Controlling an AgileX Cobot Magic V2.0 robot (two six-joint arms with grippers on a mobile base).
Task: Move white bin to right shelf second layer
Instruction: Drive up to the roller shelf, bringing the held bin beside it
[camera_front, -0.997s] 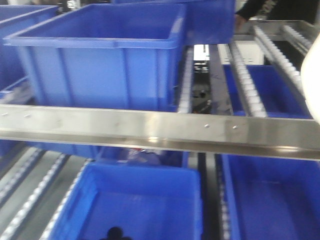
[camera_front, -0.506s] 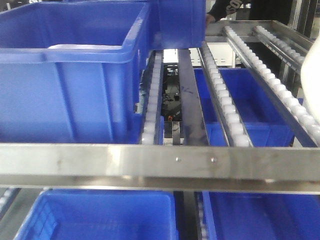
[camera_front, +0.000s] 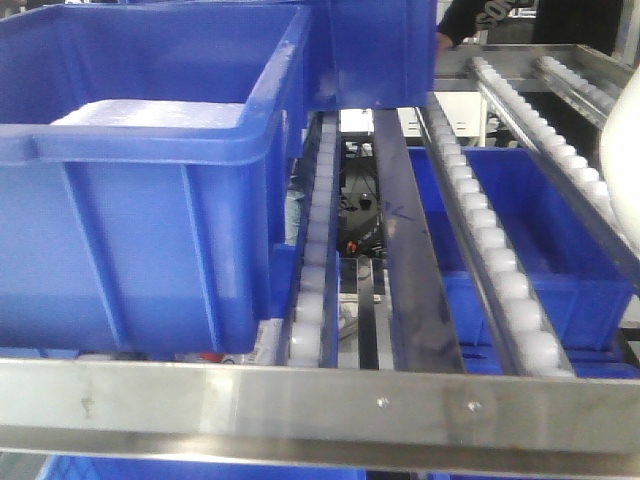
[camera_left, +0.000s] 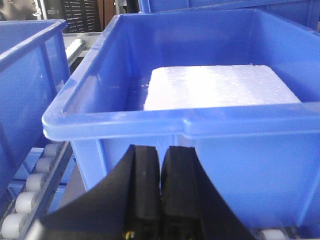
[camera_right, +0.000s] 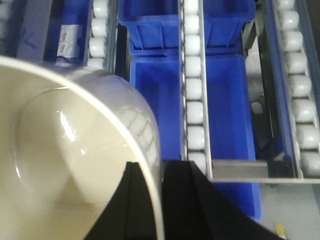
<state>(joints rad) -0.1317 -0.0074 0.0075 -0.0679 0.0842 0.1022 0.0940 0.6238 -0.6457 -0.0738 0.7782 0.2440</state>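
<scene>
You're in a warehouse or factory stockroom rather than a home or office. A stainless-steel flow rack stands in front of you, and its long tracks of white rollers (camera_front: 487, 240) run from a riveted front rail (camera_front: 300, 405) at the near edge to the far end. Large blue plastic crates (camera_front: 130, 200) sit on the tracks at the left. More lower crates (camera_front: 540, 230) fill the level beneath, where a printed stock label (camera_right: 68, 40) shows between the rails.

The left gripper (camera_left: 161, 150) has two matte black wedge-shaped fingers (camera_left: 145, 200) (a tiny yellowish glint low on one); the right gripper (camera_right: 161, 167) has similar black ones.
</scene>
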